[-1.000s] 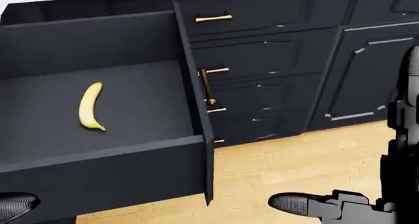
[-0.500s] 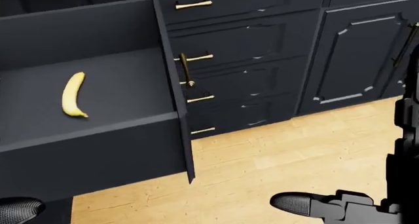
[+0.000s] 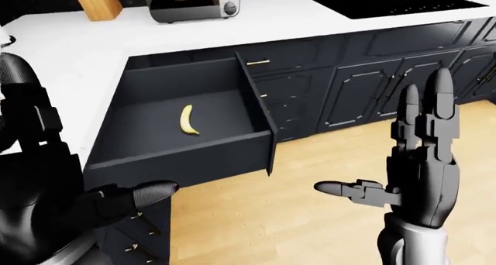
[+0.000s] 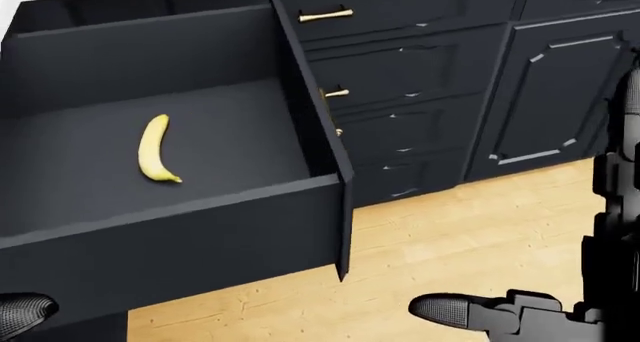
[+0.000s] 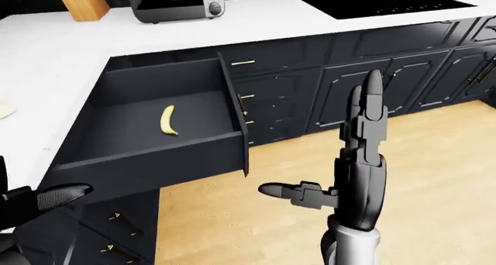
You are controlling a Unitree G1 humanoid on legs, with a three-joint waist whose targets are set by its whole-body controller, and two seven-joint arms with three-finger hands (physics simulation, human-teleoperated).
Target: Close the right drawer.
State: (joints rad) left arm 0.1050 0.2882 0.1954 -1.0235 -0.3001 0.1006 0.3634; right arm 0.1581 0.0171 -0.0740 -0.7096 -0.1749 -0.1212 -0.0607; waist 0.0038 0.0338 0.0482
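Note:
The open dark drawer point(image 3: 178, 160) sticks out from under the white counter, and its front panel point(image 3: 260, 117) stands edge-on at its right end. A yellow banana point(image 4: 155, 148) lies on the drawer floor. My right hand point(image 3: 391, 154) is open, fingers pointing up and thumb pointing left, and hangs over the floor to the right of the drawer, apart from it. My left hand point(image 3: 116, 198) is open at the lower left, just below the drawer's near wall. Neither hand touches the drawer.
Closed dark drawers with gold handles point(image 4: 325, 15) and cabinet doors point(image 3: 364, 96) run along the right. On the white counter point(image 3: 93, 44) stand a knife block point(image 3: 97, 0), a toaster-like appliance point(image 3: 193, 0) and a black cooktop point(image 3: 403, 0). Wood floor point(image 3: 310, 230) lies below.
The head view has swung, first right then back left, so the whole picture shifted: the camera moved. The drawer stays open with the banana in place. My right thumb holds its spot.

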